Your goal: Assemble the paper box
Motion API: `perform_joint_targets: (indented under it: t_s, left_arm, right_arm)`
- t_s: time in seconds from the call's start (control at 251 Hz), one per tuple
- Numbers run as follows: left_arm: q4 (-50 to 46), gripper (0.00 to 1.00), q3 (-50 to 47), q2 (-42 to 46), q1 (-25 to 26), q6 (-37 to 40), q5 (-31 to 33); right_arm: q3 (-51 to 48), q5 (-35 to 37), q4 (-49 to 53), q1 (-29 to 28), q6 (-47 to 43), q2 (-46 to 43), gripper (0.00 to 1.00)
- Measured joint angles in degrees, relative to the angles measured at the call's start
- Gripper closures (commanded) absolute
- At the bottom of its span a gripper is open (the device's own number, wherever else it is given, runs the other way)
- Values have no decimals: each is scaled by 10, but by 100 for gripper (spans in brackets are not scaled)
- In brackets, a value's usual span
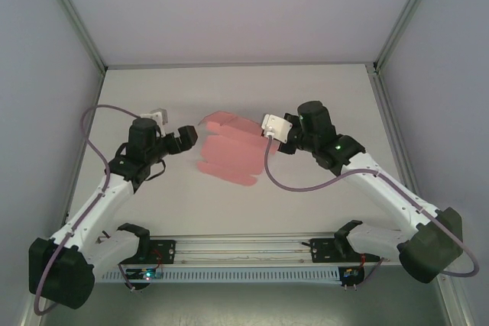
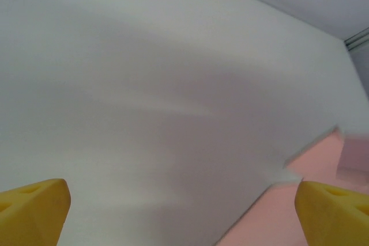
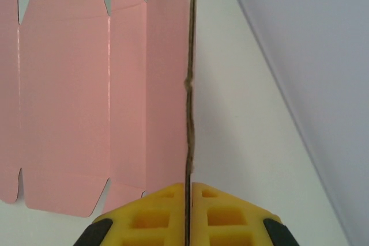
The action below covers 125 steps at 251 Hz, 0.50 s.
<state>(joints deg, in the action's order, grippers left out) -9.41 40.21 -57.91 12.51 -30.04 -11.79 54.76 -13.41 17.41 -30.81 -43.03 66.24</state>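
The paper box [image 1: 229, 154] pinched by one edge only.
Top view: the flat pink sheet is held up above mid-desk [image 1: 328, 97] between the arms. The right gripper [image 1: 269, 129] is clamped on its right edge, and the left gripper [image 1: 186, 137] gapes wide and empty just beside it. Left wrist view: pink card sits near the right pad. Right wrist view: the pads nip a panel seen edge-on. Pulling from one side could buckle the thin card.

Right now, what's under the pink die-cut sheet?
The die-cut sheet is held up above the white table, which shows all around it. One edge is held in the right gripper. Whatever might lie beneath the flat panels is covered.
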Motion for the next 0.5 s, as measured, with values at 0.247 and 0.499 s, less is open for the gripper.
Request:
perform_joint_targets:
  t_s: [0.247, 0.499]
  left_arm:
    - [14, 0, 34, -59, -29, 1, -15]
    - [101, 0, -8, -64, -29, 4, -126]
  right_arm:
    - [17, -85, 19, 33, 33, 0, 100]
    - [35, -123, 30, 48, 57, 5, 100]
